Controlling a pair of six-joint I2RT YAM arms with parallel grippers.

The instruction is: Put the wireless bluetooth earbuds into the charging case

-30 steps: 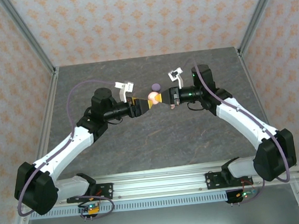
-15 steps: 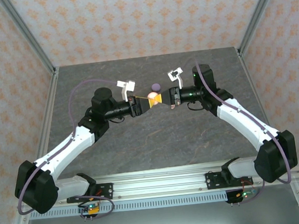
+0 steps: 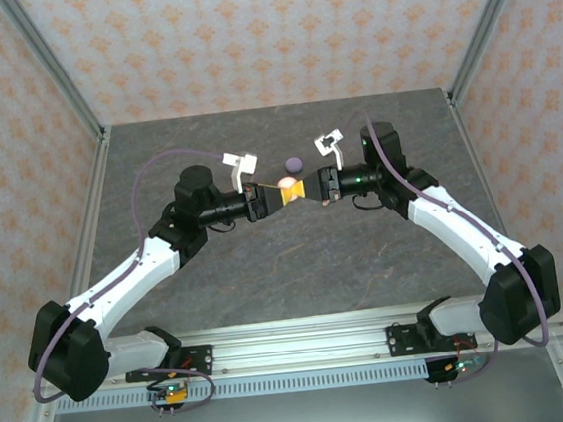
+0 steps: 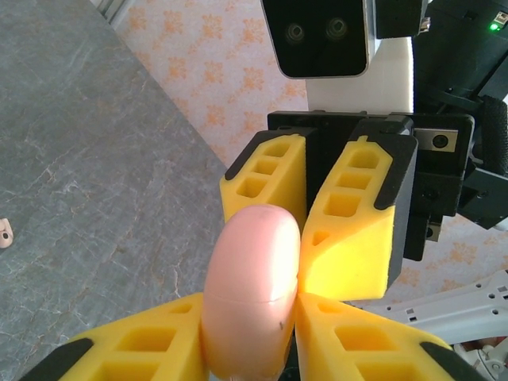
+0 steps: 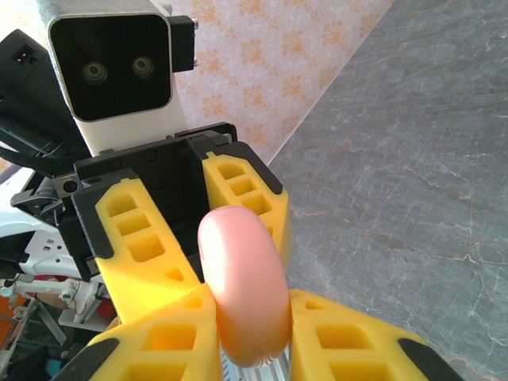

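A closed pinkish-peach charging case [image 3: 286, 183] hangs above the table's middle, held edge-on between both grippers. My left gripper [image 3: 281, 194] is shut on it from the left, its yellow fingers pressing both faces of the case [image 4: 254, 286]. My right gripper [image 3: 305, 186] is shut on the opposite side of the case [image 5: 242, 278]. The two pairs of fingertips meet almost tip to tip around it. One tiny pinkish earbud [image 4: 5, 233] lies on the grey table off to the side.
A pale purple round disc [image 3: 294, 163] lies on the table just behind the held case. The grey stone-patterned table [image 3: 296, 259] is walled by patterned panels on three sides, and the arms' base rail [image 3: 293, 334] runs along the near edge.
My left gripper has closed its fingers onto the case and shifted slightly right. The right gripper has kept its grip and barely moved.
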